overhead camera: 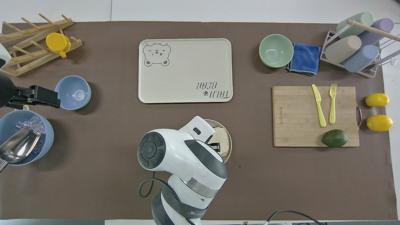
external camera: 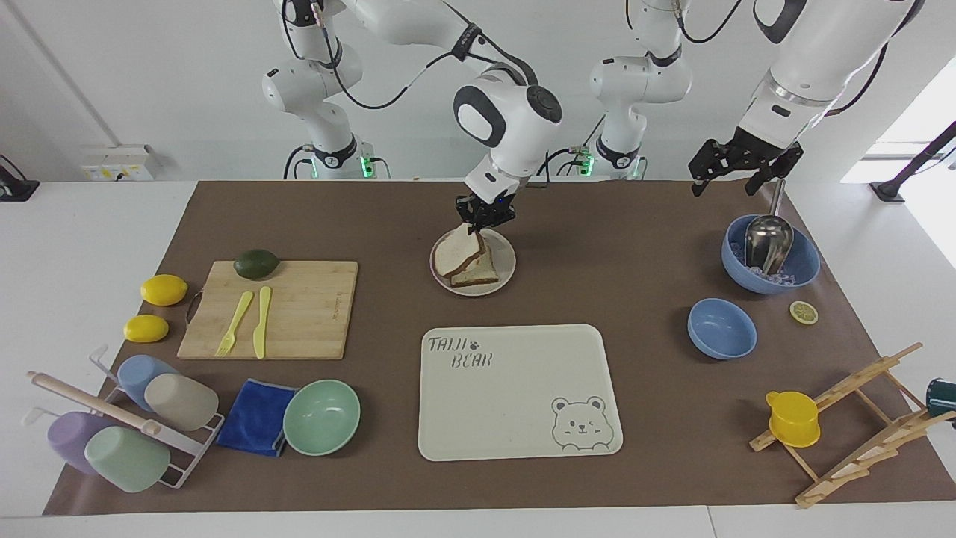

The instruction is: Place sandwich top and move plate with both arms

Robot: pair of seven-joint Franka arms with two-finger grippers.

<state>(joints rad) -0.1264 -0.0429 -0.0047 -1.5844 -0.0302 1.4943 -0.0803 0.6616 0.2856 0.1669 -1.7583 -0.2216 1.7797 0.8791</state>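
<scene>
Right arm's black two-finger gripper (external camera: 484,217) pinches the pale brown-crusted bread slice (external camera: 456,252) by its upper edge, tilted over the round beige plate (external camera: 506,263); left gripper (external camera: 738,172) waits, jaws wide, over the blue ice bowl (external camera: 803,269).

Right pincer (overhead camera: 215,145) pinches sandwich top (overhead camera: 221,139) over plate (overhead camera: 230,141).

wall (external camera: 149,75): plain white | surface (external camera: 75,246): white, under a brown mat (external camera: 642,224) | socket box (external camera: 119,162): on the wall at the right arm's end | light: bright, even, daylight glare at the left arm's end
</scene>
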